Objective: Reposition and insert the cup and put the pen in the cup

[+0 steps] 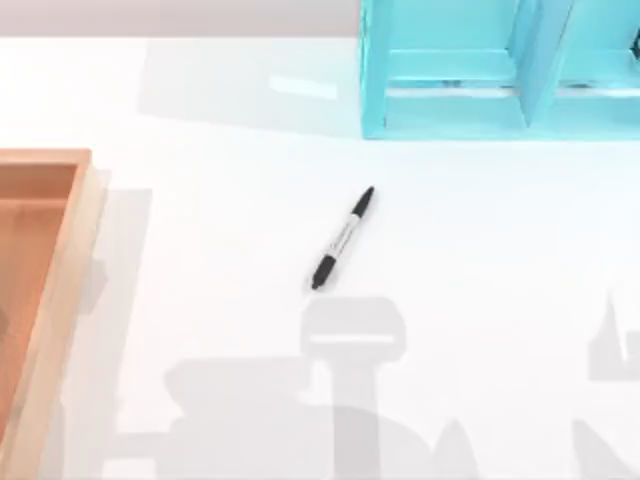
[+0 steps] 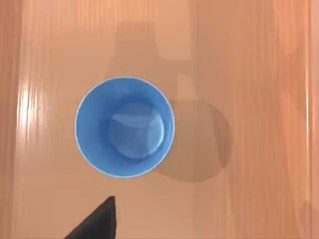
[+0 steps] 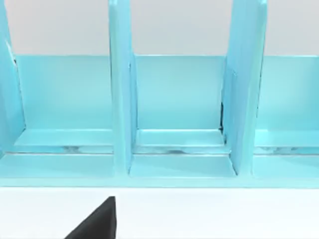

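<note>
Directly below the left gripper (image 2: 94,221), whose finger spread I cannot tell, the cup (image 2: 124,127) stands upright, mouth up, on the floor of the wooden tray (image 1: 60,240) at the table's left. Farther out, the pen (image 1: 343,238) lies flat mid-table, near the turquoise rack (image 1: 450,120). An off-centre descent could tip the cup or knock its rim.

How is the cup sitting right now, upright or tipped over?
Upright: the left wrist view looks straight down into the blue cup, showing its round rim and empty bottom, on a wooden surface.
</note>
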Tool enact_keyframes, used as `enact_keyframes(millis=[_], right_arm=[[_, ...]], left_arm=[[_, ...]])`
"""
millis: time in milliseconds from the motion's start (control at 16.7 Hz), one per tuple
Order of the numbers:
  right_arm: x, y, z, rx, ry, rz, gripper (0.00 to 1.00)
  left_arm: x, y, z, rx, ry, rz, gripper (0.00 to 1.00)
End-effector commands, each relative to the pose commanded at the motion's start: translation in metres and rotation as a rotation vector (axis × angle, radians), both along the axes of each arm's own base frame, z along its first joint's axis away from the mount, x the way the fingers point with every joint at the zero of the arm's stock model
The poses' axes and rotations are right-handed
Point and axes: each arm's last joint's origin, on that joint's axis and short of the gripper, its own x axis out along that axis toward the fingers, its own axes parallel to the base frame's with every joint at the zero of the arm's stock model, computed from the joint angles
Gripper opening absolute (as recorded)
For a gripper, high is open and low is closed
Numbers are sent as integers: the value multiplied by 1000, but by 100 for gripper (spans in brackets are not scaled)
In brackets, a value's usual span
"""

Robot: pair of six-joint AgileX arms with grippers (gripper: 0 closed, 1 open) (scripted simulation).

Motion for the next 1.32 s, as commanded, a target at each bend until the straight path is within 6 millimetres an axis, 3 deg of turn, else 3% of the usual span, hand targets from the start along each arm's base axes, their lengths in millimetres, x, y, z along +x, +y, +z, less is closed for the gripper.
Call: enact_keyframes(millis=[240, 480, 960, 1140, 1320], right_arm=[[0, 0, 0, 0, 0, 0, 100], [0, 0, 0, 0, 0, 0, 100], [0, 0, 0, 0, 0, 0, 100], [0, 0, 0, 0, 0, 0, 100], [0, 0, 0, 0, 0, 0, 100]], left_arm=[[55, 18, -9, -32, 292, -6, 100], [89, 33, -7, -50, 423, -18, 100], [98, 36, -9, -57, 465, -22, 100], [100, 37, -29, -60, 473, -18, 100], [102, 38, -61, -58, 466, -19, 100]])
